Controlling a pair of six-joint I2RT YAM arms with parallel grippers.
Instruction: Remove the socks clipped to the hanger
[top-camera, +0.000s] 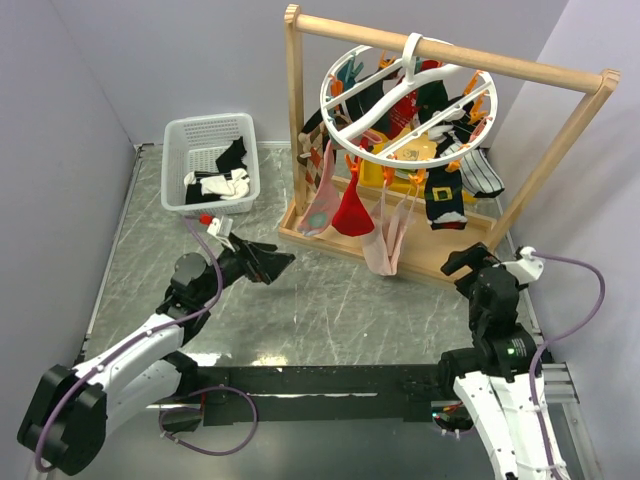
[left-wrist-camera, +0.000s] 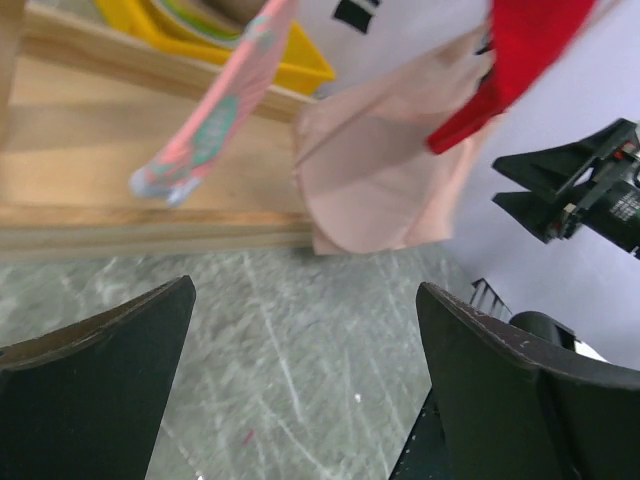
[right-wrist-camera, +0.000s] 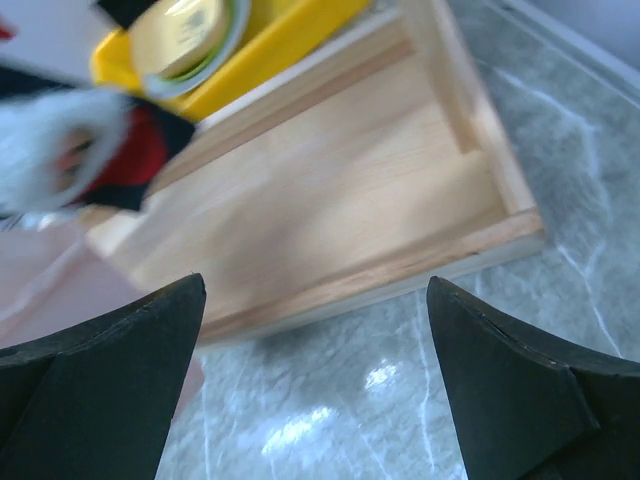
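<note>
We find the left gripper (top-camera: 278, 262) well above the table (top-camera: 330, 320), left of centre, pointing towards the frame. In its wrist view the left gripper (left-wrist-camera: 305, 300) has its fingers (left-wrist-camera: 100, 390) spread wide, with bare table between them. The right gripper (top-camera: 460, 262) is at the near right corner of the frame's base (top-camera: 300, 232). Its wrist view shows the right gripper (right-wrist-camera: 316, 290) likewise parted, fingers (right-wrist-camera: 540, 390) holding nothing. Neither gripper touches a sock.

Beyond them stands the wooden frame, its rail (top-camera: 500, 62) running across the top. The hanger (top-camera: 380, 157) hangs by its hook from this rail, above the base, tilted, with socks clipped round its ring. Nearest us hang a pair of pale pink socks (top-camera: 385, 245), reaching lowest, their toes past the base's front edge. Left of them are a red sock (top-camera: 352, 215) and a pink patterned sock (top-camera: 318, 210). To the right hang a black sock (top-camera: 443, 200) with red and white bands and a striped sock (top-camera: 483, 175). More socks, dark and red, are clipped on the far side; we cannot count them.

A yellow tray (right-wrist-camera: 270, 50) rests behind the base's back rail, beneath the hanger.

At the far left, close beside the frame, a white basket (top-camera: 172, 160) holds black and white socks (top-camera: 225, 180).
</note>
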